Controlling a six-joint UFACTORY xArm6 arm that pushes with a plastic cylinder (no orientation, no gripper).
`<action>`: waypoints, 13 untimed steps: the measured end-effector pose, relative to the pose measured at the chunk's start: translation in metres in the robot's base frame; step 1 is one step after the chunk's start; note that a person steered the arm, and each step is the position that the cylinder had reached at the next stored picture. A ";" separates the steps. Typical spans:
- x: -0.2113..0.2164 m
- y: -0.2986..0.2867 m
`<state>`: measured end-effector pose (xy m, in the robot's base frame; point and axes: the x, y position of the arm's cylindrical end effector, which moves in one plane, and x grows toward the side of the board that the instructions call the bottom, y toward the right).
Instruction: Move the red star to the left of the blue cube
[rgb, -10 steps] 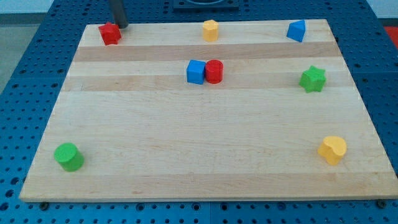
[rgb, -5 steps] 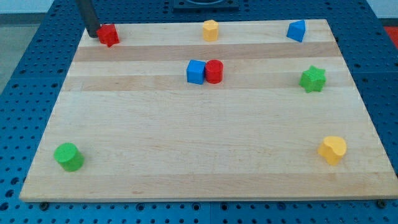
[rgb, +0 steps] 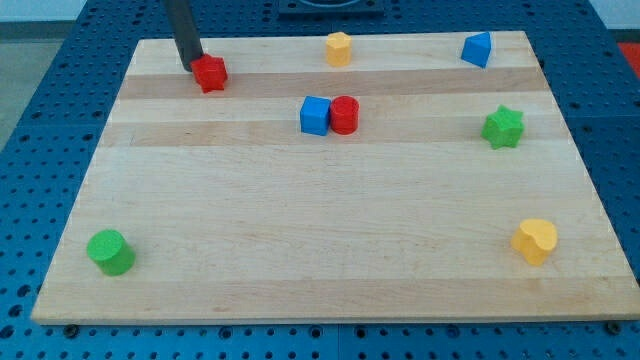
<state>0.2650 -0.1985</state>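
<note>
The red star (rgb: 210, 73) lies on the wooden board (rgb: 320, 230) near the view's top left. My tip (rgb: 192, 66) touches the star's upper left side. The blue cube (rgb: 315, 115) sits near the board's upper middle, to the right of and below the star. A red cylinder (rgb: 345, 115) touches the cube's right side.
A yellow block (rgb: 339, 47) and a blue block (rgb: 477, 49) sit along the top edge. A green star (rgb: 503, 127) is at the right, a yellow heart-shaped block (rgb: 535, 240) at the bottom right, a green cylinder (rgb: 110, 251) at the bottom left.
My tip went from the star's upper right round to its left, then pushed it. The red star has slid right and slightly down, toward the blue cube.
</note>
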 end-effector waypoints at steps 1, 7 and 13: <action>0.019 0.010; 0.042 0.100; 0.064 0.121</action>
